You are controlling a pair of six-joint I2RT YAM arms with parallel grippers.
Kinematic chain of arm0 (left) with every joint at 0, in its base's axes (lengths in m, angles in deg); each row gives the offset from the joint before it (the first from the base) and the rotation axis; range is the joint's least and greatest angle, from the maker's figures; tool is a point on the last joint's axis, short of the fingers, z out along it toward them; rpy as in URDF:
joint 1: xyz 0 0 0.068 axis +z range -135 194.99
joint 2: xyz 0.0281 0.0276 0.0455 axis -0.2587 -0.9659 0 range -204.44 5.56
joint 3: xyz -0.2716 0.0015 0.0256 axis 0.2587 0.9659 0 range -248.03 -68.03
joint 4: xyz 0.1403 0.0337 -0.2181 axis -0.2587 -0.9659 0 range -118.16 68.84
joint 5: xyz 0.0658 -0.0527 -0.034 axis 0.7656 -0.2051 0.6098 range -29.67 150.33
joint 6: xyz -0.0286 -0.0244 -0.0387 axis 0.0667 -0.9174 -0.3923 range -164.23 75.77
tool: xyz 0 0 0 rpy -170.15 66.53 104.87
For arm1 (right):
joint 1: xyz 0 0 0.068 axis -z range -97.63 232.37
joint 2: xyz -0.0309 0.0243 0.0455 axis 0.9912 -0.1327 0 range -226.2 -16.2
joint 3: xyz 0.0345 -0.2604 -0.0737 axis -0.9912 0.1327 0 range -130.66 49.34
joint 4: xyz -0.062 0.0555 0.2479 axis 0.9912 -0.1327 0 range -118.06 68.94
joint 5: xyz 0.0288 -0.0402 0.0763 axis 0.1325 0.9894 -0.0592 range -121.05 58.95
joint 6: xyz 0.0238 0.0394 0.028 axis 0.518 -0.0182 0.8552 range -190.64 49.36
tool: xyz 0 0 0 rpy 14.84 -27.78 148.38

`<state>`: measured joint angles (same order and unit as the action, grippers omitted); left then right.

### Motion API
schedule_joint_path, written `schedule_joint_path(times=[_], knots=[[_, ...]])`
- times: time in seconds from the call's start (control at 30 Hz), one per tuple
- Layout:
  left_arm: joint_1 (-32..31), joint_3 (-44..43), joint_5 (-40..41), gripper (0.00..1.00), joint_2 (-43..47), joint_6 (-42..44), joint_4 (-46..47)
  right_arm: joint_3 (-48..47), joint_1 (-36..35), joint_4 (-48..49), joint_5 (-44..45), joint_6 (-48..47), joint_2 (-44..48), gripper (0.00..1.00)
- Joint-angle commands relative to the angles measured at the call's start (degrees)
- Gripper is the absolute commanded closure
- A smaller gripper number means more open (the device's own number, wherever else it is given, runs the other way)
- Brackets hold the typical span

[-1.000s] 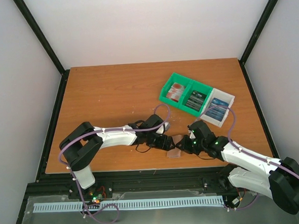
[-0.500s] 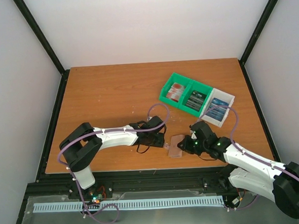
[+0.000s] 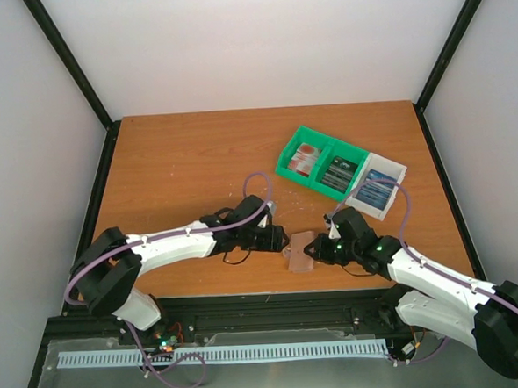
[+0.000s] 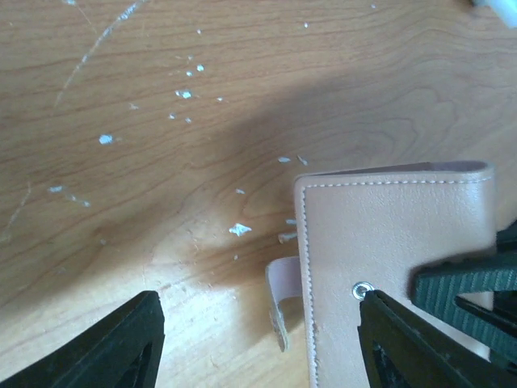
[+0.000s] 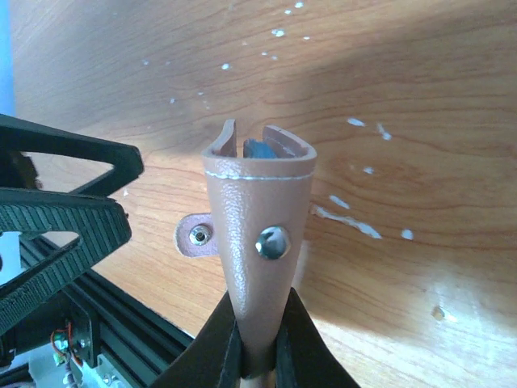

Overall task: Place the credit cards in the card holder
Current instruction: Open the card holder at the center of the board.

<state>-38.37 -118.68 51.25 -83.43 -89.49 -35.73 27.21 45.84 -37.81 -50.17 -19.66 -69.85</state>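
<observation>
Getting the card holder (image 5: 258,218) ready, pinched tight in the right gripper (image 5: 258,349), with the left gripper (image 4: 258,339) spread wide at its edge; next, likely open the flap (image 5: 196,234) for the credit cards (image 3: 339,173).

One card holder (image 3: 299,251), three stacks of credit cards (image 3: 306,158), two trays (image 3: 289,148).

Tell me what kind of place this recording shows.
Probably a robotics lab test cell: a wooden table enclosed by white panels on a black frame, plus a green tray of credit cards.
</observation>
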Motion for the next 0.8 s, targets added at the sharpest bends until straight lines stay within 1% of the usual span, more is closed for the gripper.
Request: schedule_joint_path(times=[0.0,0.07,0.13,0.27,0.4,0.57,0.67,0.7,0.73,0.77], knots=[[1.88,3.12,-8.71,0.31,1.96,-2.3,6.96,-1.79,-0.56,3.52,-3.32,-2.58,-0.59,0.97],[2.03,3.77,-10.27,0.32,0.79,-3.25,7.18,-1.66,-0.56,4.81,-4.4,-2.19,-0.75,0.97],[2.02,4.59,-11.03,0.35,-0.13,-4.24,7.35,-1.29,-0.55,6.29,-5.49,-1.44,-0.58,0.97],[2.04,5.77,-10.55,0.52,0.0,-5.37,7.57,-0.37,-0.56,9.31,-7.19,0.0,-1.06,0.97],[2.01,6.74,-11.16,0.64,0.61,-5.81,8.45,-0.08,-0.56,10.16,-7.87,0.04,-2.69,0.97],[1.99,6.89,-10.66,0.83,0.82,-5.86,9.0,0.29,-0.55,11.0,-8.03,0.0,-3.51,0.97],[2.07,6.25,-8.41,0.98,0.99,-5.11,7.67,0.33,-0.56,10.76,-7.64,-0.77,-4.0,0.97],[2.23,6.07,-7.4,0.99,1.13,-4.95,7.04,0.29,-0.56,10.39,-7.13,-1.18,-4.3,0.94],[2.36,5.84,-6.87,0.99,1.44,-4.68,6.49,0.21,-0.56,9.46,-6.25,-1.87,-4.65,0.87],[2.58,5.76,-6.52,0.99,1.76,-4.41,5.92,-0.09,-0.56,8.14,-4.63,-2.62,-5.2,0.78]])
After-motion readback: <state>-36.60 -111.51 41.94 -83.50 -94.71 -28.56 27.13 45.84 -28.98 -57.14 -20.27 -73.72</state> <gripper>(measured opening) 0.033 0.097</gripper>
